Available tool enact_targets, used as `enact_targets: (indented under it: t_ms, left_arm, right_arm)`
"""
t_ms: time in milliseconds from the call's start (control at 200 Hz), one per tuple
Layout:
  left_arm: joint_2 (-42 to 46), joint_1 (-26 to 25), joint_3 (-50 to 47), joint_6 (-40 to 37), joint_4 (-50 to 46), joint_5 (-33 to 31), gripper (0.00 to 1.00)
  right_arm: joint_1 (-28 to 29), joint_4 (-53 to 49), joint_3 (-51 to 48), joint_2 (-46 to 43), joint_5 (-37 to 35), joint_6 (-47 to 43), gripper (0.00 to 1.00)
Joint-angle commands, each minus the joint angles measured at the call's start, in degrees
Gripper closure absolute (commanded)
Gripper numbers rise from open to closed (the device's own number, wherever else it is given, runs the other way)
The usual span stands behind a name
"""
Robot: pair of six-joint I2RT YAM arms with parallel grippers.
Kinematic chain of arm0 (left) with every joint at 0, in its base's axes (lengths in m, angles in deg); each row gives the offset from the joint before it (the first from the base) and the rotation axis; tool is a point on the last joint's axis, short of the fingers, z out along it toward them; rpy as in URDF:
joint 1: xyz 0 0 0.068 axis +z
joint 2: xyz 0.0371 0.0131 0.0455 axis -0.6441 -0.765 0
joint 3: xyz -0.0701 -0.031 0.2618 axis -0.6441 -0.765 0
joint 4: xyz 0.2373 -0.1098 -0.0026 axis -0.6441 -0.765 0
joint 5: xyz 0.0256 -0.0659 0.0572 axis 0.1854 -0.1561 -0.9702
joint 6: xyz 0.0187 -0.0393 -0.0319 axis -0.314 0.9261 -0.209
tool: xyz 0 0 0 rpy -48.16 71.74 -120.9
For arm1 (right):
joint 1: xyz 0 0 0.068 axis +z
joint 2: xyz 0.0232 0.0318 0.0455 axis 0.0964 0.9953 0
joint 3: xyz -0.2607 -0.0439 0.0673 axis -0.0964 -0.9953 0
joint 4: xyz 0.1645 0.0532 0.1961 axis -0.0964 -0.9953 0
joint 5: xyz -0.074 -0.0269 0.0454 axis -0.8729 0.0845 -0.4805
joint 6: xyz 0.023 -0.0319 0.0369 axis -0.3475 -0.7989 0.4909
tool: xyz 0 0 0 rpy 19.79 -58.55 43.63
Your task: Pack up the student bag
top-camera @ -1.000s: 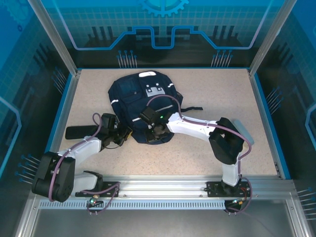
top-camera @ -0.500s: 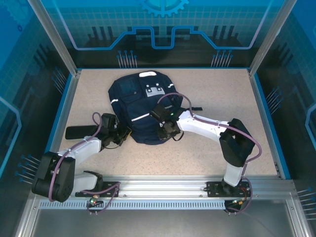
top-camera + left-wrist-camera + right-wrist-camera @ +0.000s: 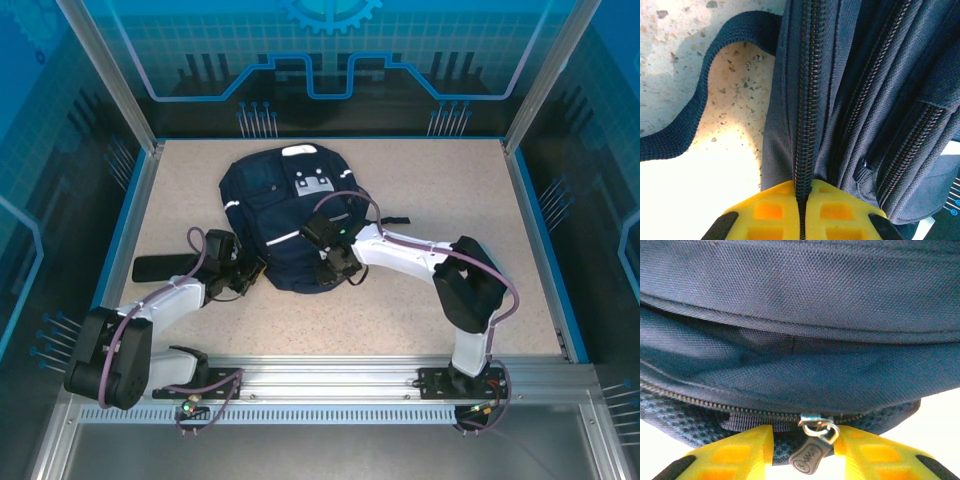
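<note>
The student bag (image 3: pixel 285 205), navy with white stripes, lies flat at the table's middle back. My left gripper (image 3: pixel 252 272) is at its near-left edge, shut on the bag's zipper seam (image 3: pixel 807 100); the yellow fingers (image 3: pixel 765 212) pinch the black zipper track between them (image 3: pixel 803 202). My right gripper (image 3: pixel 336 268) is at the bag's near edge. Its yellow fingers (image 3: pixel 740 452) stand apart, so it is open (image 3: pixel 803 442), and a metal zipper pull with a dark tab (image 3: pixel 811 456) hangs in the gap, close against the right finger. The zipper line (image 3: pixel 715 402) runs left from the pull.
A flat black item (image 3: pixel 160 267) lies on the table left of my left arm. A black strap (image 3: pixel 395 220) trails from the bag's right side, and another strap (image 3: pixel 695 115) curves over the tabletop by my left gripper. Blue walls ring the table.
My right gripper has opened around the zipper pull. The right arm shifted to the right along the bag's near edge, then slightly back. The left arm has stayed still.
</note>
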Motion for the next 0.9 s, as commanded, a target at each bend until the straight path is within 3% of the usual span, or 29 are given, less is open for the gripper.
enact_targets:
  t_ms: [0, 190, 325, 530, 685, 895]
  left_arm:
    - [-0.46, 0.39, -0.22, -1.72, 0.39, -1.74, 0.96]
    - [-0.28, 0.52, 0.99, -4.08, -2.65, -3.33, 0.99]
    - [-0.29, 1.09, 2.0, -5.88, -4.08, -4.38, 1.0]
    - [-1.0, 0.48, 2.72, -5.83, -2.25, -1.75, 1.0]
    - [-3.82, 0.39, 5.52, -8.26, -1.98, 0.36, 1.0]
    - [-9.89, 0.47, 12.8, -13.7, -4.32, -1.14, 0.97]
  right_arm:
    - [0.14, -0.12, 0.94, 1.13, 0.55, 1.62, 0.69]
    - [-0.44, -2.8, -0.84, -2.22, -8.97, 4.46, 0.94]
    - [-4.08, -1.6, -6.62, -7.2, -10.97, 5.57, 1.0]
    - [-8.08, -4.27, -8.56, -9.12, -12.38, 2.94, 1.0]
    - [-5.72, -3.01, -8.56, -10.98, -5.87, -1.37, 1.0]
    - [1.26, 4.36, -10.37, -14.6, 10.19, -6.52, 1.0]
